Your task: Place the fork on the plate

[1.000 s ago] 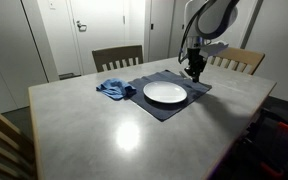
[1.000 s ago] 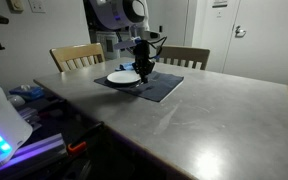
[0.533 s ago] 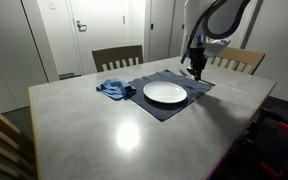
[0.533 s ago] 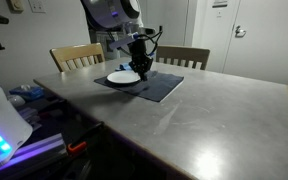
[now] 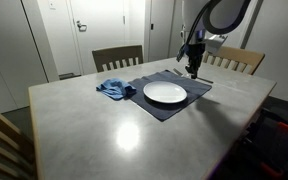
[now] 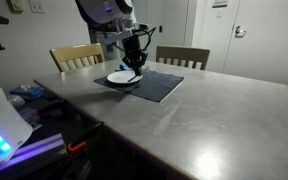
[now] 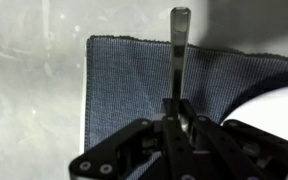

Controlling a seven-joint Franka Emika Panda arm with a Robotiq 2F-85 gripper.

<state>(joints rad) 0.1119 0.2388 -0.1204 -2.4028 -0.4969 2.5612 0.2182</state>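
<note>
1. Gripper (image 7: 176,108) sat at the bottom centre of the wrist view, jaws pinched shut around the middle of the fork (image 7: 178,55), which ran straight up the frame to a tip near the top edge. A grip on a thin, smooth shaft looked likely to let it pivot or slide during a quick move.
2. Beneath the fork lay the dark placemat (image 7: 124,80), and the plate (image 7: 280,104) showed only as a white curve at the lower right. Letting go there would probably have put the fork on the mat, not the plate.
3. In both exterior views the gripper (image 5: 193,68) (image 6: 132,67) hung over the mat's edge just beside the plate (image 5: 165,93) (image 6: 122,77), clear of the surface (the fork itself showed as a thin dark line there). A release from height might have bounced it off the shallow rim, and since the fork seemed about as long as the plate was wide, an off-centre drop could have tipped it over the edge.
4. Farther left, a crumpled blue cloth (image 5: 114,90) lay on the table (image 5: 104,125), apart from the plate. Only a large overshoot would have reached it.
</note>
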